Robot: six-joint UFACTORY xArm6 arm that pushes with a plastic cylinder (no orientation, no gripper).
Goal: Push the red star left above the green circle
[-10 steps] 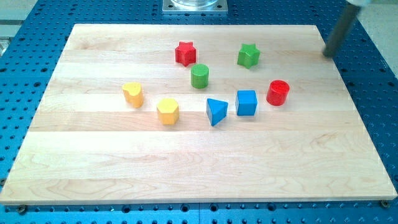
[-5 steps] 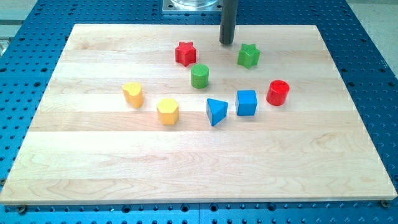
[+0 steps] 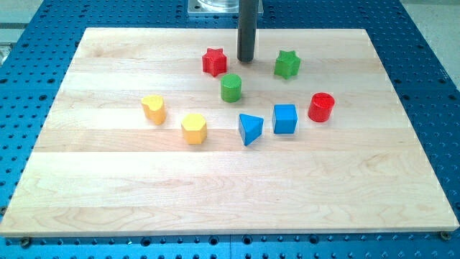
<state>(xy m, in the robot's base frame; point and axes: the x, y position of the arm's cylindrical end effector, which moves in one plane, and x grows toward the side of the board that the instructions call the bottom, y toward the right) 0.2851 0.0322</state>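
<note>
The red star (image 3: 214, 62) lies on the wooden board near the view's top, up and to the left of the green circle (image 3: 231, 88). My tip (image 3: 246, 60) stands just to the right of the red star, a small gap apart, and above the green circle. The rod rises straight up out of the view's top.
A green star (image 3: 287, 64) lies right of my tip. A red cylinder (image 3: 321, 107), a blue cube (image 3: 285, 119) and a blue triangle (image 3: 250, 129) sit lower right. Two yellow blocks (image 3: 153, 108) (image 3: 194, 128) sit lower left. The board (image 3: 108, 187) rests on a blue perforated table.
My tip has swept from the board's right edge leftward to beside the red star. No block has moved.
</note>
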